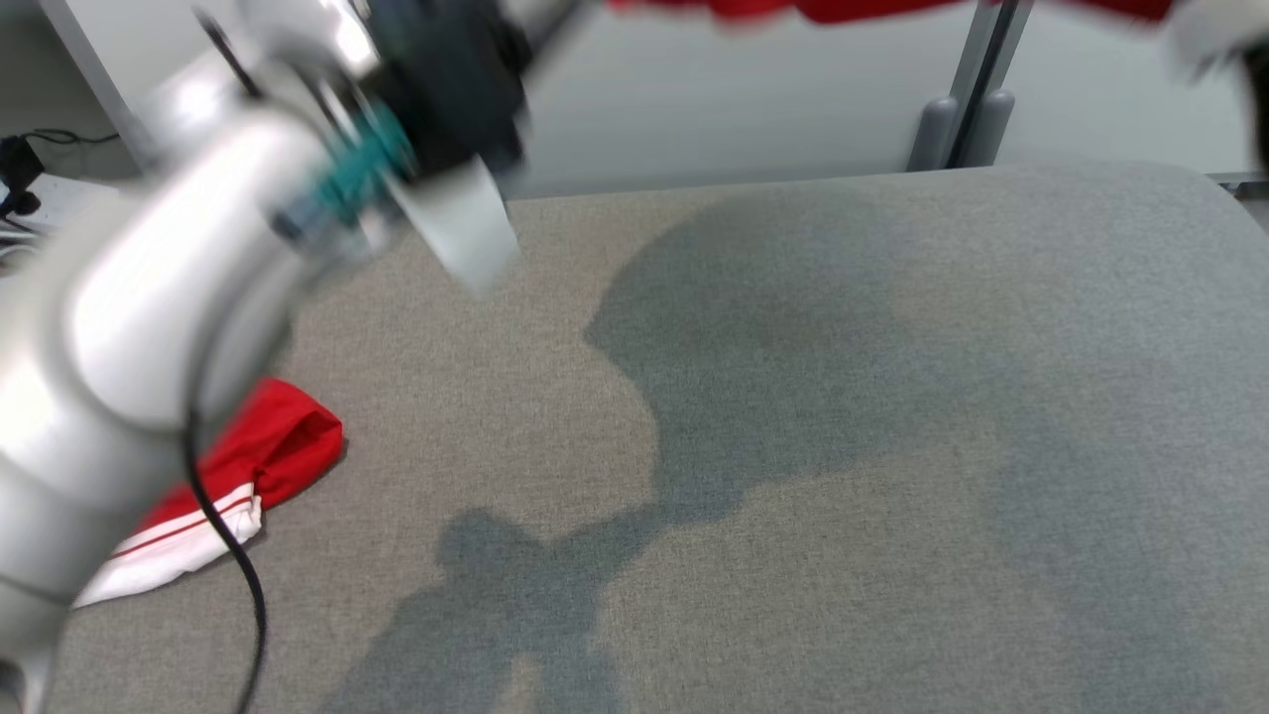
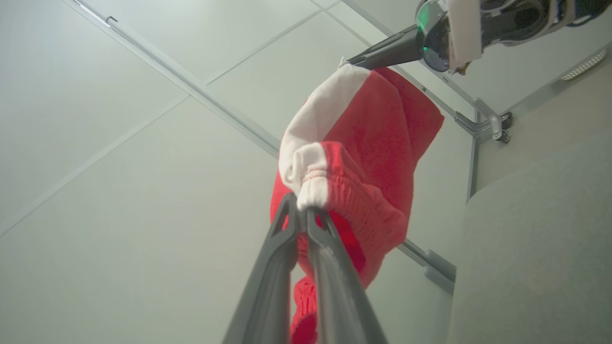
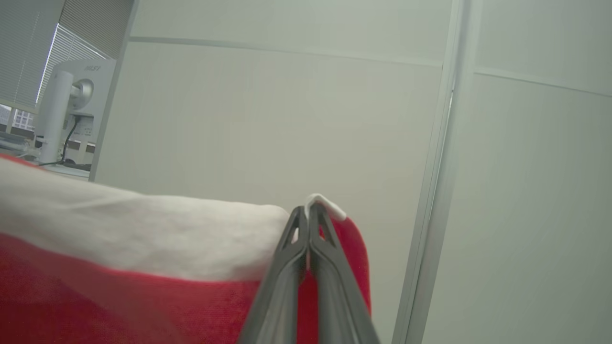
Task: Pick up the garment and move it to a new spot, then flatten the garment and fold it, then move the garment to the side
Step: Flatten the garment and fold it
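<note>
Knitted cloth garment [image 2: 382, 143], matt grey woven table covering [image 1: 793, 446], glossy smooth forearm [image 1: 149, 327]

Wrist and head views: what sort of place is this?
Likely an office or lab: pale partition wall panels, a white computer monitor seen from behind beside slatted window blinds, and a grey fabric-covered work table.

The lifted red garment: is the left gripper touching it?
Touching. The left wrist view shows the left gripper pinching the red garment at its gathered white band.
</note>
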### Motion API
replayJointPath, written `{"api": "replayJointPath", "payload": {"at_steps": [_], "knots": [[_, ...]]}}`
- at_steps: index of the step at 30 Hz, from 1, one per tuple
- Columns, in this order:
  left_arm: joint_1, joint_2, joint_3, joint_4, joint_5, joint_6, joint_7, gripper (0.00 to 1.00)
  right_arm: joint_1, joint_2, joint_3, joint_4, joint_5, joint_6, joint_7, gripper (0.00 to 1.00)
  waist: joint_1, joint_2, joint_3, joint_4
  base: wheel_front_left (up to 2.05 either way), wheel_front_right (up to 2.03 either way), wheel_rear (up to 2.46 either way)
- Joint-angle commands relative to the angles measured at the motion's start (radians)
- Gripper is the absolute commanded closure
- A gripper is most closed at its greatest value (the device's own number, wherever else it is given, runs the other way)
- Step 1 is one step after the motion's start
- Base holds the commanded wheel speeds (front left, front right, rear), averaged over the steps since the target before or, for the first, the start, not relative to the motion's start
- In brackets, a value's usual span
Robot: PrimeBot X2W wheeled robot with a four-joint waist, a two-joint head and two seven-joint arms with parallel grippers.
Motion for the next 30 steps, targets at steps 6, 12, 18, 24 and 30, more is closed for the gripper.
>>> {"api": "replayJointPath", "payload": {"at_steps": [6, 12, 18, 24, 30], "knots": [[0.266, 0.020, -0.133, 0.032, 0.079, 0.000, 0.003, 1.00, 0.324, 0.013, 0.111, 0.135, 0.090, 0.003, -0.004, 1.00, 0.0000, -0.0001, 0.081, 0.010, 0.00, 0.00, 0.00], [0.425, -0.071, -0.105, 0.135, 0.118, 0.013, 0.003, 1.00, 0.508, 0.029, 0.076, 0.133, 0.158, 0.003, -0.005, 1.00, 0.0000, -0.0001, 0.126, 0.011, 0.00, 0.00, 0.00], [0.531, -0.070, -0.097, 0.129, 0.180, 0.025, 0.003, 1.00, 0.655, 0.001, 0.023, 0.034, 0.151, 0.003, -0.005, 1.00, 0.0000, -0.0001, 0.108, 0.012, 0.00, 0.00, 0.00], [0.589, -0.039, -0.180, 0.085, 0.259, 0.016, 0.003, 1.00, 0.786, -0.036, 0.032, -0.021, 0.149, 0.003, -0.005, 1.00, 0.0000, -0.0001, 0.069, 0.030, 0.00, 0.00, 0.00], [0.623, -0.014, -0.252, 0.053, 0.272, 0.007, 0.003, 1.00, 0.886, -0.061, 0.055, -0.089, 0.190, 0.003, 0.054, 1.00, 0.0000, -0.0001, 0.045, 0.036, 0.00, 0.00, 0.00]]}}
